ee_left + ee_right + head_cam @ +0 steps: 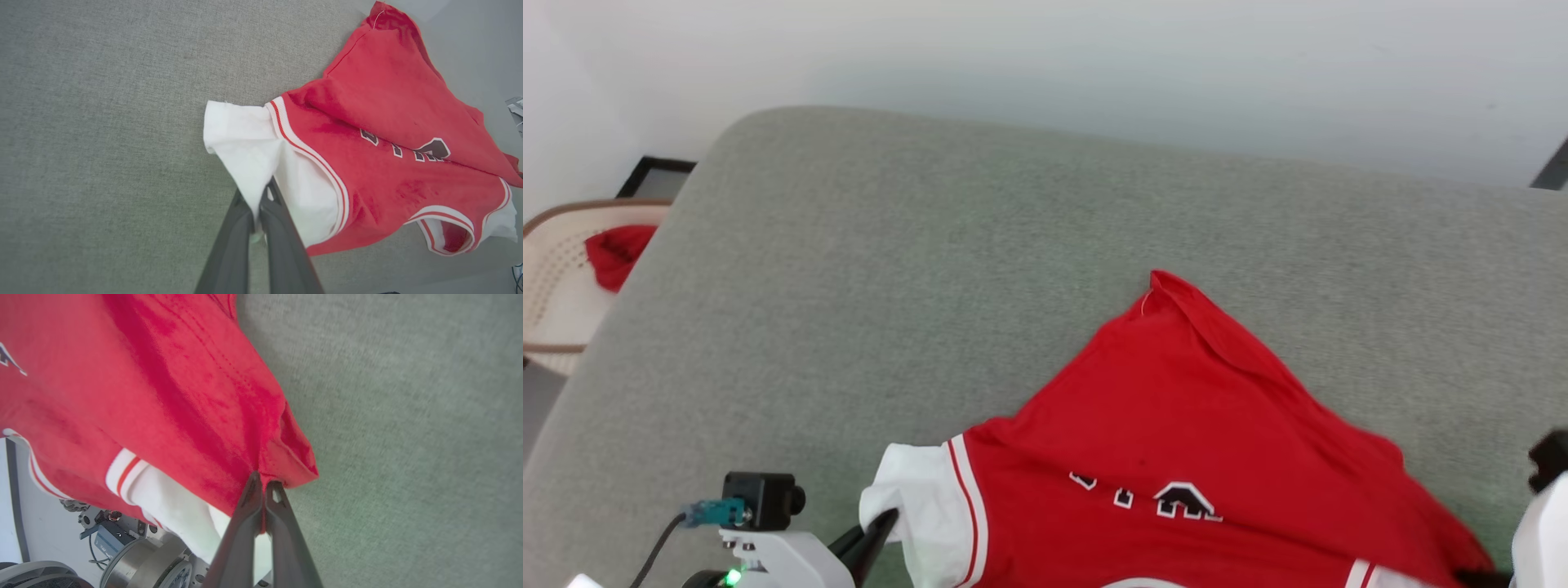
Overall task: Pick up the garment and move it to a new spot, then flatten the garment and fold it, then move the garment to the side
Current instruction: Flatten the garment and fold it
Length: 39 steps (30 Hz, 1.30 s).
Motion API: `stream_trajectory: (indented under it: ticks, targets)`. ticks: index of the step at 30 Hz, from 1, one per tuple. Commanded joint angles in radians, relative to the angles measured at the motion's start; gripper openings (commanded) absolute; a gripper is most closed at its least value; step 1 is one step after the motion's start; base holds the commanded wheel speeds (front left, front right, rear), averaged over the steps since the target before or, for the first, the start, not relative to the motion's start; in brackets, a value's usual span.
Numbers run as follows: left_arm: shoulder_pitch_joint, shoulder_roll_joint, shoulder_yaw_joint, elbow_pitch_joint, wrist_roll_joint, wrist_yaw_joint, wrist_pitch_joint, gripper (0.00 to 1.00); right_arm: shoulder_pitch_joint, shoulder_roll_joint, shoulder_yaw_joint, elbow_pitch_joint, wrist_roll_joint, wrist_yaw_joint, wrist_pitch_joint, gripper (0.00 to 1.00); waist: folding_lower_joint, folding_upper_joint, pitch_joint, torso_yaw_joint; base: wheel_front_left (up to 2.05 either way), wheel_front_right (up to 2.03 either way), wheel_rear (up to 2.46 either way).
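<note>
Head view first: the garment [1176,425] lies rumpled at the near edge of the grey cushion [931,245], probably held at both sides so it can be shifted or spread flat. Left wrist view: the left gripper [258,200] is pinched tight on the white sleeve [241,139], pulling it into a peak. Right wrist view: the right gripper [264,484] is clamped fully closed on a red side fold [294,465], near the other sleeve [171,502].

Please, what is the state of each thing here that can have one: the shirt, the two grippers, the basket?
garment: rumpled on the grey cushion, a fold hiding part of its lettering, held at two places.
left gripper: shut on the garment's white sleeve.
right gripper: shut on a red edge of the garment.
basket: holds a small red cloth.
</note>
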Motion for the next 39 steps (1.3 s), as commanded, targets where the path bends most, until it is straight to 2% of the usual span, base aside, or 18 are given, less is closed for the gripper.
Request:
stream_trajectory:
  ticks: [1,9,15,17,18,24,29,34,39]
  targets:
    - [0.012,0.006,0.004,-0.006,-0.008,0.007,-0.007,0.00,0.035,0.020,-0.019,-0.016,-0.008,0.000,-0.005,0.00,0.0000,0.0000,-0.009,-0.020,0.00,0.00,0.00]
    - [0.020,0.014,0.004,-0.023,-0.009,0.015,-0.006,0.00,0.168,0.106,-0.079,-0.062,-0.049,0.000,-0.013,0.00,0.0000,0.0000,-0.007,-0.037,0.00,0.00,0.00]
    - [0.024,0.015,0.004,-0.028,-0.010,0.017,-0.008,0.00,0.232,0.135,-0.074,-0.073,-0.077,0.000,-0.029,0.00,0.0000,0.0000,-0.005,-0.042,0.00,0.00,0.00]
    - [0.028,0.013,0.003,-0.028,-0.011,0.017,-0.009,0.00,0.236,0.127,-0.064,-0.081,-0.096,0.000,-0.055,0.47,0.0000,0.0000,-0.006,-0.042,0.00,0.00,0.00]
    - [0.029,0.013,0.003,-0.029,-0.011,0.017,-0.009,0.00,0.238,0.125,-0.060,-0.081,-0.102,0.000,-0.065,1.00,0.0000,0.0000,-0.007,-0.043,0.00,0.00,0.00]
    - [0.032,0.012,0.000,-0.032,-0.008,0.018,-0.009,0.00,0.201,0.093,-0.040,-0.114,-0.121,0.000,-0.101,1.00,0.0000,0.0000,-0.015,-0.039,0.00,0.00,0.00]
    - [0.027,0.006,-0.006,-0.035,-0.001,0.017,-0.002,0.00,0.155,0.063,-0.026,-0.181,-0.127,0.000,-0.088,1.00,0.0000,0.0000,-0.020,-0.025,0.00,0.00,0.00]
    - [0.010,-0.007,-0.014,-0.029,0.006,0.009,0.009,0.00,0.045,0.058,0.004,-0.236,-0.159,0.000,-0.085,1.00,0.0000,0.0000,-0.023,-0.003,0.00,0.00,0.00]
    - [-0.012,-0.026,-0.027,-0.019,0.020,-0.001,0.027,0.00,-0.122,0.066,0.082,-0.211,-0.190,0.000,-0.125,1.00,0.0000,0.0000,-0.022,0.029,0.00,0.00,0.00]
